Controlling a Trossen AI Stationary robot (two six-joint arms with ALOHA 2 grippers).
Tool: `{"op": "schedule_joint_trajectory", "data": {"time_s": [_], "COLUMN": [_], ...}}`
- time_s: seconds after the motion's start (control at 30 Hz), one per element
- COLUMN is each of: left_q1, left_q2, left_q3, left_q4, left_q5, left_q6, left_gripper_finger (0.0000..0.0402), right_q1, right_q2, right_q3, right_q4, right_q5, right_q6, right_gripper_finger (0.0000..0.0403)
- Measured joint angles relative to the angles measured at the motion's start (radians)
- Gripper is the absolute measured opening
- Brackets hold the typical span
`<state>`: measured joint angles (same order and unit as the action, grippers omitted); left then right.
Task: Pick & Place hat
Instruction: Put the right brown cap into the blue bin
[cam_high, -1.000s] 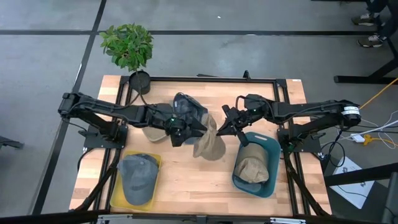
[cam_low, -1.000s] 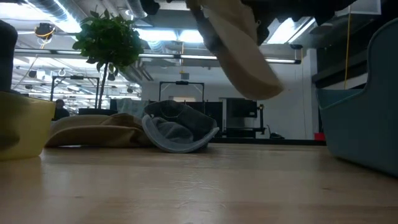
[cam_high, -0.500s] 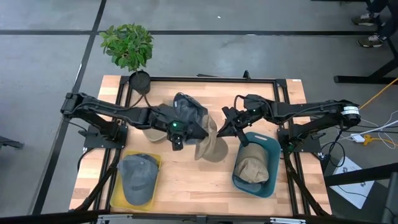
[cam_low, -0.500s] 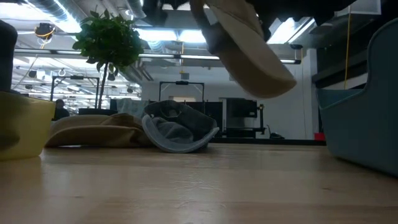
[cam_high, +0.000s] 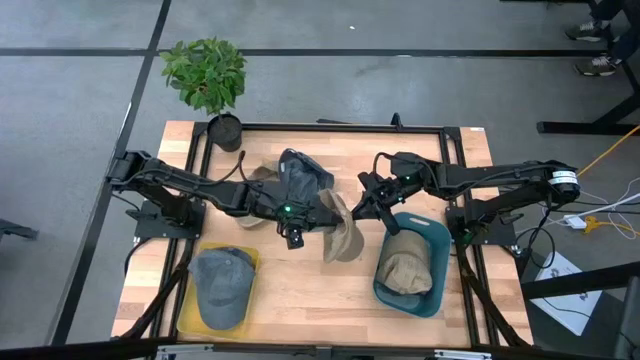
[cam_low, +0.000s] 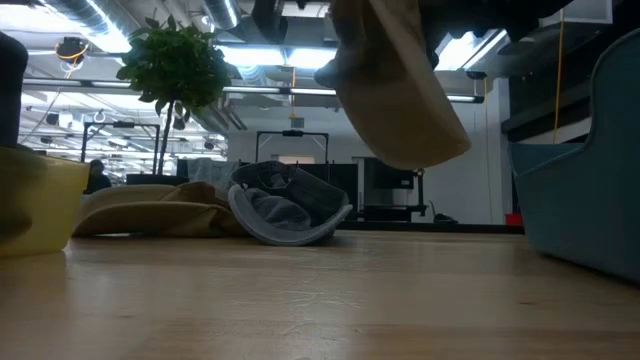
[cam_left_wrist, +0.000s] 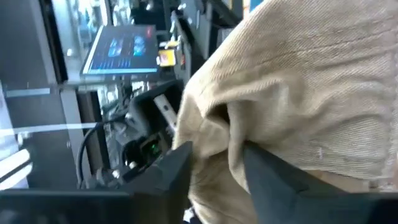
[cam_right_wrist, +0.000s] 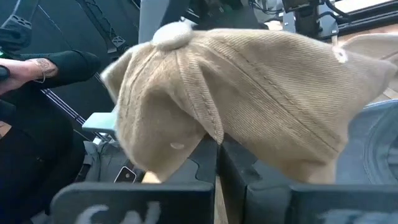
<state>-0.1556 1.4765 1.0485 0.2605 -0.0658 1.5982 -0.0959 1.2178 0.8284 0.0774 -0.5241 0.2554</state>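
Claw check first: from overhead my right claw (cam_high: 368, 205) is pressed together on the edge of the tan cap (cam_high: 340, 232), which hangs mid-counter above the wood, just beside the teal bin (cam_high: 438, 262) that already has another tan hat (cam_high: 405, 270) in it. Left claw (cam_high: 322, 212) is right at the cap's other side. A dark hat (cam_high: 300, 172) sits behind them, and a grey cap (cam_high: 222, 283) is in the yellow tray (cam_high: 184, 322).

Low view: the cap (cam_low: 395, 95) is dangling well clear of the counter (cam_low: 320, 300), teal bin wall (cam_low: 585, 190) off to the side.

Left wrist view: the fingers (cam_left_wrist: 267, 171) straddle a fold of the corduroy (cam_left_wrist: 311, 93), a fold of fabric sitting in the gap, but I honestly can't tell if they're actually clamped or just around it.

Right wrist view: fingers (cam_right_wrist: 205, 165) are nipped together on the crown fabric, the cap (cam_right_wrist: 249, 99) draped over them.

My take: this looks like a two-handed carry or handoff toward the bin. I'd keep the right pinch firm, not let both arms pull apart and stretch the fabric, keep the cap high enough to clear the bin rim, then lower it in before letting go.
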Motion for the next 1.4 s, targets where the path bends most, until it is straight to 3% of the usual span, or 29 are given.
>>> {"op": "schedule_joint_trajectory", "data": {"time_s": [0.2, 0.33, 0.53, 0.8, 1.0, 1.17, 1.4], "left_q1": [-0.031, -0.047, -0.054, -0.036, -0.031, -0.031, -0.007], "left_q2": [-0.003, -0.004, -0.010, -0.010, -0.010, -0.009, -0.009], "left_q3": [0.000, 0.000, 0.000, 0.000, 0.000, 0.000, 0.000], "left_q4": [0.002, -0.009, -0.026, -0.057, -0.057, -0.079, -0.078], "left_q5": [-0.147, -0.263, -0.354, -0.347, -0.285, -0.167, -0.061], "left_q6": [-0.041, -0.068, -0.119, -0.119, -0.077, 0.002, 0.053], "left_gripper_finger": [0.0017, 0.0006, 0.0005, 0.0077, 0.0159, 0.0214, 0.0241], "right_q1": [0.000, 0.000, 0.000, 0.000, 0.000, 0.000, 0.000], "right_q2": [0.000, 0.000, 0.000, 0.000, 0.000, 0.000, 0.000], "right_q3": [0.000, 0.000, 0.000, 0.000, 0.000, 0.000, 0.000], "right_q4": [-0.018, -0.063, -0.085, -0.104, -0.106, -0.106, -0.101], "right_q5": [0.007, -0.006, -0.021, -0.028, -0.030, -0.030, -0.054], "right_q6": [-0.015, -0.034, -0.054, -0.060, -0.057, -0.054, -0.045], "right_gripper_finger": [0.0008, 0.0008, 0.0008, 0.0008, 0.0008, 0.0008, 0.0008]}}
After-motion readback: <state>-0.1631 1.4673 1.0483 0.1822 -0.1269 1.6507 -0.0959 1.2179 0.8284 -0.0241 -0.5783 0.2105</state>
